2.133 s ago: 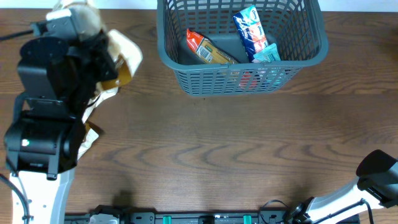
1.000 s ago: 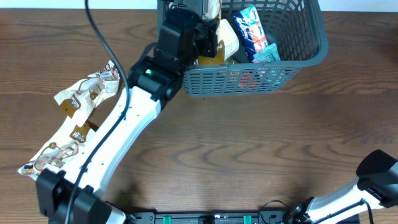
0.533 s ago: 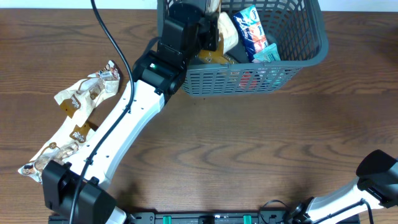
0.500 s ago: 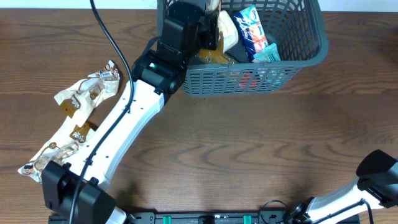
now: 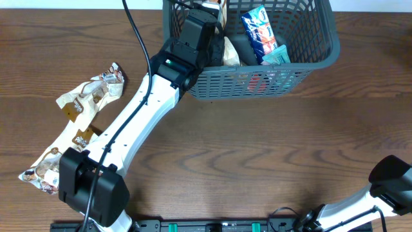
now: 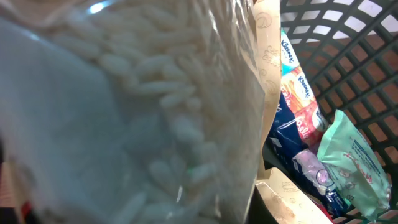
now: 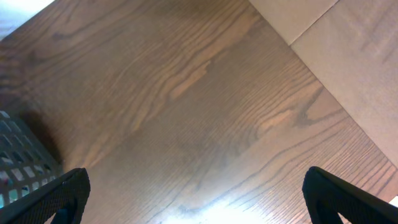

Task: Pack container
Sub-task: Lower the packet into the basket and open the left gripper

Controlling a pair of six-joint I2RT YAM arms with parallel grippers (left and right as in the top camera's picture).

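The dark grey container (image 5: 257,84) stands at the back of the table, with a blue packet (image 5: 257,32) and a pale green packet (image 5: 278,57) inside. My left gripper (image 5: 215,35) reaches over its left rim and is shut on a clear packet of pale snack pieces (image 5: 230,53), held low inside the basket. In the left wrist view that packet (image 6: 137,112) fills the frame and hides the fingers; the basket's lattice wall (image 6: 348,37) and the green packet (image 6: 351,162) show to the right. My right gripper (image 7: 205,205) is open and empty above bare wood.
A strip of several cream and brown snack packets (image 5: 90,96) lies on the table at the left, trailing down to the front left (image 5: 48,164). The right arm's base (image 5: 389,177) sits at the front right corner. A basket corner (image 7: 18,162) shows in the right wrist view.
My left arm carried the clear packet from the table's left side over the basket's rim and has now lowered it further into the basket. The right arm has not moved.
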